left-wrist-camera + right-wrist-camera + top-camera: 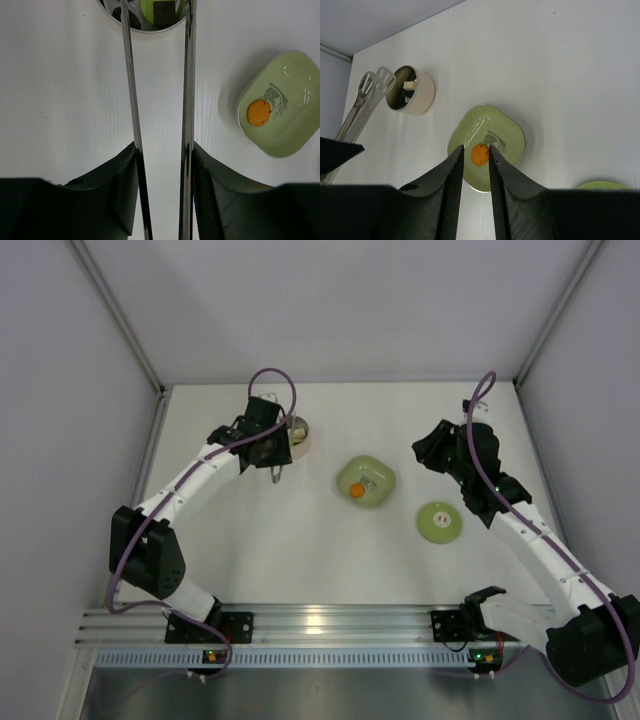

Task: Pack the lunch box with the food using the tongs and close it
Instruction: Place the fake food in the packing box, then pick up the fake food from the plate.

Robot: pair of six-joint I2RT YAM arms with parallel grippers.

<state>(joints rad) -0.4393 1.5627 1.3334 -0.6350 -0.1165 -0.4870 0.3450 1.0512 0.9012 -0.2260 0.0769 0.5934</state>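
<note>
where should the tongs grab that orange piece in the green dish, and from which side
Pinch the orange piece across its round edge, coming straight down. It lies flat in the middle of the green dish, whose raised rim would likely block the tongs from the side.

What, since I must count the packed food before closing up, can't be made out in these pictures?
Lunch box contents, left wrist view: top edge cuts most off; tongs arms cross the rest.
Same box, top view: pieces too small.
Same box, right wrist view: interior dark, seen aslant.
Lid, right wrist view: gripper hides nearly all of it.
</note>
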